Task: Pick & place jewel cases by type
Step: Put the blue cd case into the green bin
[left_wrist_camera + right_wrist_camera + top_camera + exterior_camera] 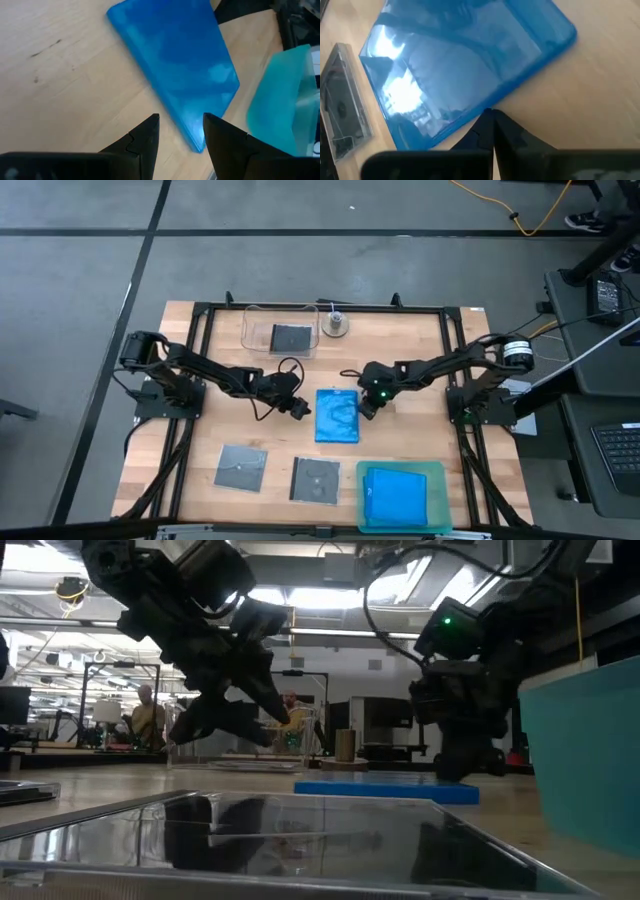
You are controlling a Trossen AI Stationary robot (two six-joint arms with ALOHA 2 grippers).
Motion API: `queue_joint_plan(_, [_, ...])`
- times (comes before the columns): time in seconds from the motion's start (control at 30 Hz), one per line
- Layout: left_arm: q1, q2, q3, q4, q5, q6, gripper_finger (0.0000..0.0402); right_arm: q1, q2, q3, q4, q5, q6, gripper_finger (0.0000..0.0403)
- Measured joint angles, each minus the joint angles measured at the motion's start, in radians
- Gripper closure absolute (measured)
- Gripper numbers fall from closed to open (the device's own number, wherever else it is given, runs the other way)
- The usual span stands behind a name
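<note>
Frame centre: blue case [337, 416] flat on counter [200, 450]. Left gripper [299, 409] at its left edge, jaws open, empty. Right gripper [366, 409] at right edge, jaws closed.

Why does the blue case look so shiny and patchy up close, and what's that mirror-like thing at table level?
Right wrist view: ceiling lights glare off the blue case. Low view: a grey case close to the lens mirrors the arms and looks blurry.

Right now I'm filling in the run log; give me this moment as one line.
left gripper: open, beside blue case | right gripper: shut, at its other edge | case: flat on table, unheld
</note>
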Motion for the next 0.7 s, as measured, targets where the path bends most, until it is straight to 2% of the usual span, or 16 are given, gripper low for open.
queue_joint_plan(0.2, [-0.002,0.046,0.000,0.044,0.001,-0.053,0.0256,-0.004,0.068,0.077,-0.010,-0.020,-0.038,0.0399])
queue_joint_plan(0.43, [-0.027,0.135,0.000,0.142,-0.016,-0.142,0.0255,-0.003,0.074,0.128,-0.064,-0.013,-0.104,0.0399])
queue_joint_plan(0.7, [-0.076,0.194,0.002,0.234,-0.036,-0.218,0.0214,-0.003,0.073,0.131,-0.111,-0.016,-0.158,0.0399])
